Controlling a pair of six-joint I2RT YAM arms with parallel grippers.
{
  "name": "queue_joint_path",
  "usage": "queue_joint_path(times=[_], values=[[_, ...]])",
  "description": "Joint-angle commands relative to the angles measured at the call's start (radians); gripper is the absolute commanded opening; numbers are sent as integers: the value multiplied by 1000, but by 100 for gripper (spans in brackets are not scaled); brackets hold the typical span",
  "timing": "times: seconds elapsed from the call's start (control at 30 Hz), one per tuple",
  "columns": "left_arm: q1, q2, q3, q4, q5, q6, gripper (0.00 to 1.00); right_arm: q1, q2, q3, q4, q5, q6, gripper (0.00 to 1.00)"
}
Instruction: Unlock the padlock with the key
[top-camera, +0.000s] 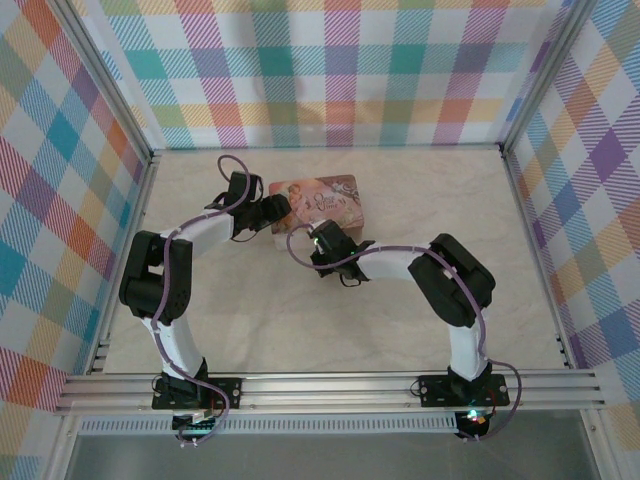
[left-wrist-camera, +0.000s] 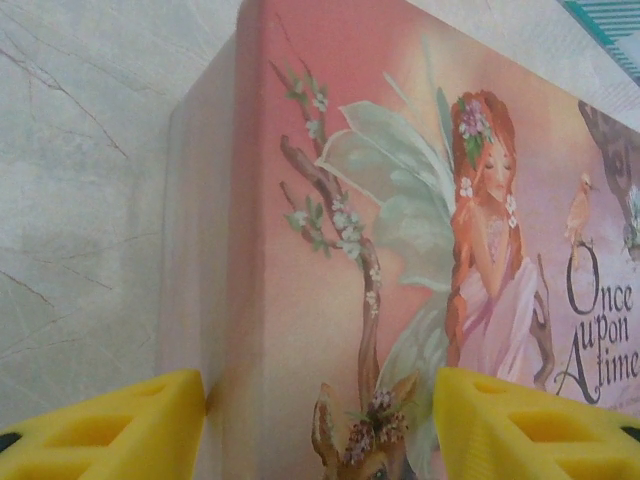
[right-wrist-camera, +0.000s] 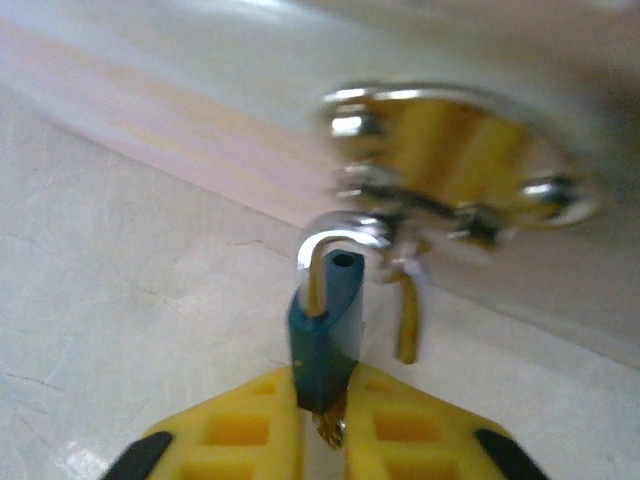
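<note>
The padlock (right-wrist-camera: 325, 335) is a tiny dark blue-grey body with a silvery shackle (right-wrist-camera: 340, 232). The shackle is hooked into the shiny hasp (right-wrist-camera: 460, 160) on the pink tin's front wall. One shackle hole in the top of the body shows empty. My right gripper (right-wrist-camera: 322, 400) is shut on the lock's lower end, with the brass key (right-wrist-camera: 330, 428) poking out below between the yellow fingers. From above, the right gripper (top-camera: 318, 240) sits at the tin's near side. My left gripper (left-wrist-camera: 318, 420) straddles the tin's (left-wrist-camera: 300, 200) left corner, one finger against the side wall.
The pink illustrated tin (top-camera: 325, 198) lies at the middle back of the marble tabletop (top-camera: 300, 320). Checked walls enclose the cell on three sides, and a metal rail (top-camera: 330, 385) runs along the near edge. The left gripper (top-camera: 268, 215) is at the tin's left end.
</note>
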Motion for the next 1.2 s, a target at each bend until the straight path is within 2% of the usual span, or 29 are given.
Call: queue_joint_path(times=[0.0, 0.07, 0.37, 0.63, 0.93, 1.17], values=[[-16, 23, -10, -29, 21, 5, 61, 8, 9, -36, -17, -3, -24, 6], [-16, 21, -14, -29, 18, 4, 61, 8, -1, -44, -15, -3, -42, 0], [-13, 9, -10, -44, 2, 19, 61, 8, -113, -126, 3, -46, -158, 0], [-11, -5, -14, -46, 5, 26, 61, 11, -209, -171, -41, -75, -322, 0], [-11, -5, -23, -36, 27, 18, 61, 27, -202, -151, -96, -25, -520, 0], [-13, -1, -25, -30, 56, 4, 61, 45, -173, -99, -106, 9, -608, 0]])
